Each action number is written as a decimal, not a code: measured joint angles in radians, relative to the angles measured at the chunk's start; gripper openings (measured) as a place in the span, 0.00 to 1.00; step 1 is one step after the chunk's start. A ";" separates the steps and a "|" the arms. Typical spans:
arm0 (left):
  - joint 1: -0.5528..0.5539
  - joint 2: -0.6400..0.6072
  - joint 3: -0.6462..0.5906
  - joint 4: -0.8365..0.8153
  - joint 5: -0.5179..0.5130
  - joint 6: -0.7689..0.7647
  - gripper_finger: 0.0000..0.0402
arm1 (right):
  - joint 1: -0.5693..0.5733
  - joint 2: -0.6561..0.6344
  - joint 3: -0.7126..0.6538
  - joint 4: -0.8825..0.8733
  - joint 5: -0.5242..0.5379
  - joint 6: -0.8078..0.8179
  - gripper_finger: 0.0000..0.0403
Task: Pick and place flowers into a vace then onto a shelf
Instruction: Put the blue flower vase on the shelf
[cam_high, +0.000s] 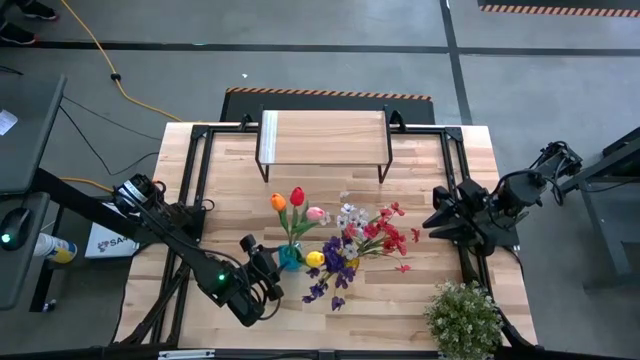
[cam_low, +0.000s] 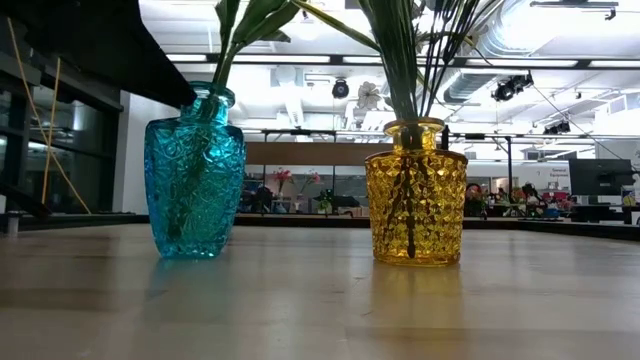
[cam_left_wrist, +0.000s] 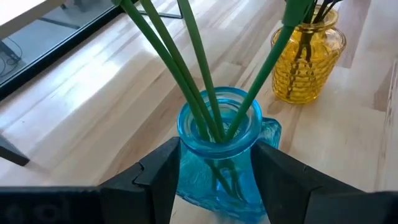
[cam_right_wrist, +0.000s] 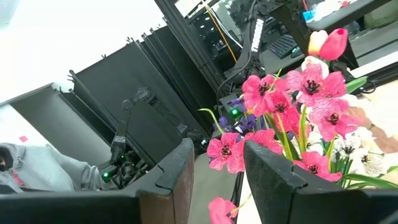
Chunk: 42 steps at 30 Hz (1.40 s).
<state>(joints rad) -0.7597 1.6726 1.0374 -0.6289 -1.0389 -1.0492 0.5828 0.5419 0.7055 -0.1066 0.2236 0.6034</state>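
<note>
Currently left pincer (cam_left_wrist: 214, 180) spread, fingers flanking blue vase (cam_left_wrist: 221, 155) near worktop's middle, not visibly pinching. Flowers (cam_high: 297, 205) upright inside, stems slanted; shelf (cam_high: 323, 138) toward rear edge. Right pincer (cam_right_wrist: 217, 174) spread, empty, right edge.

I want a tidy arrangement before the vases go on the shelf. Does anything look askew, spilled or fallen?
Mostly tidy: the blue vase and yellow vase stand upright on the table. One oddity: a small red flower sticks out from the rest of the red spray. The sprays also lean outward.
</note>
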 joint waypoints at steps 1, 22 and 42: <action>0.000 0.000 0.000 0.000 0.000 0.000 0.57 | 0.000 0.000 0.000 0.000 0.006 0.000 0.32; 0.008 -0.001 -0.051 0.088 0.006 0.024 0.57 | 0.000 0.000 0.000 0.000 0.032 0.001 0.32; 0.015 -0.001 -0.060 0.146 -0.043 0.024 0.57 | 0.000 0.001 0.000 0.015 0.038 0.001 0.32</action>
<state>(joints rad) -0.7446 1.6718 0.9779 -0.4827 -1.0819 -1.0256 0.5829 0.5430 0.7055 -0.0914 0.2620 0.6048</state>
